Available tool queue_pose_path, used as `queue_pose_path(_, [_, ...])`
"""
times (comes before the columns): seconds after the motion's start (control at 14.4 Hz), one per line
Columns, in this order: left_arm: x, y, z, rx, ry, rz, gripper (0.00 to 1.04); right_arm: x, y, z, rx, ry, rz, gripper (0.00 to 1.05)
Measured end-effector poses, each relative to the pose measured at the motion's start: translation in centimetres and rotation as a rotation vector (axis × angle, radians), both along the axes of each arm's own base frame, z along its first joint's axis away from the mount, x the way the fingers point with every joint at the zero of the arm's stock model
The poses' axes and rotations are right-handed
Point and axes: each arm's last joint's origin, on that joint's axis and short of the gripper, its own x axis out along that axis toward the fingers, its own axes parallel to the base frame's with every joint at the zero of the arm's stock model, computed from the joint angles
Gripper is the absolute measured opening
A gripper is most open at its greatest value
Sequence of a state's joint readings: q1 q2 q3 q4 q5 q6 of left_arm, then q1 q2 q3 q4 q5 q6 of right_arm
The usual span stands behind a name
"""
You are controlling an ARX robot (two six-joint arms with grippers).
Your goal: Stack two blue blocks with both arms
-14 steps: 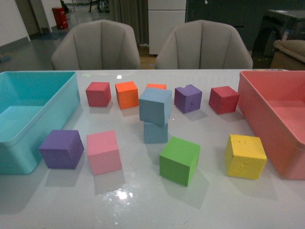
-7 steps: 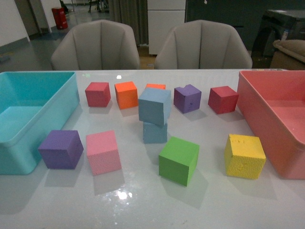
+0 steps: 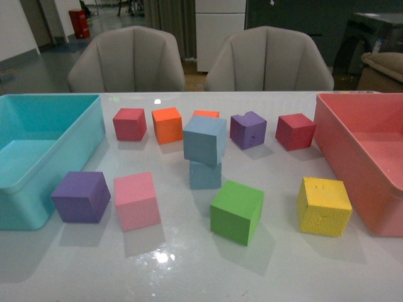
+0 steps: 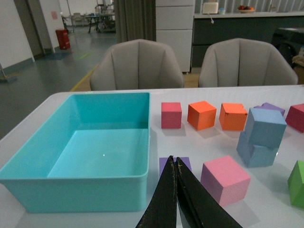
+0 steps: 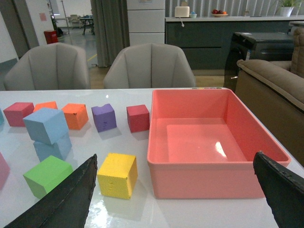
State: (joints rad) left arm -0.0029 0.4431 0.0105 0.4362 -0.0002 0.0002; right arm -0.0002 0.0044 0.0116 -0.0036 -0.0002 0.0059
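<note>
At mid-worktop [image 3: 189,264], the upper blue block [image 3: 205,139] sits turned askew on the lower blue block [image 3: 205,174], between the pink cube [image 3: 136,200] and the green cube [image 3: 237,211]. Turquoise bin [image 3: 44,151] lies at left, red bin [image 3: 368,157] at right. Left hand [image 4: 176,164]: fingers pressed together, holding nothing. Right hand [image 5: 175,190]: fingers spread wide apart, holding nothing, well above the table.
</note>
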Motion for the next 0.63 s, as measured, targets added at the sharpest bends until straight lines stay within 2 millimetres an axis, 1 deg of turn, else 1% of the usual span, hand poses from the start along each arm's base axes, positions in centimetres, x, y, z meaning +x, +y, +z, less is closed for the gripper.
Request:
queue_pose_path(0.35, [-1.1,0.0,0.2,0.000,-0.011,0.000,0.02,0.0,0.0,0.0,0.000,0.000,0.000,0.98])
queue_pose_path(0.63, [-1.6,0.0,0.1,0.000,-0.007,0.000,0.02,0.0,0.0,0.0,0.000,0.000,0.000,0.98])
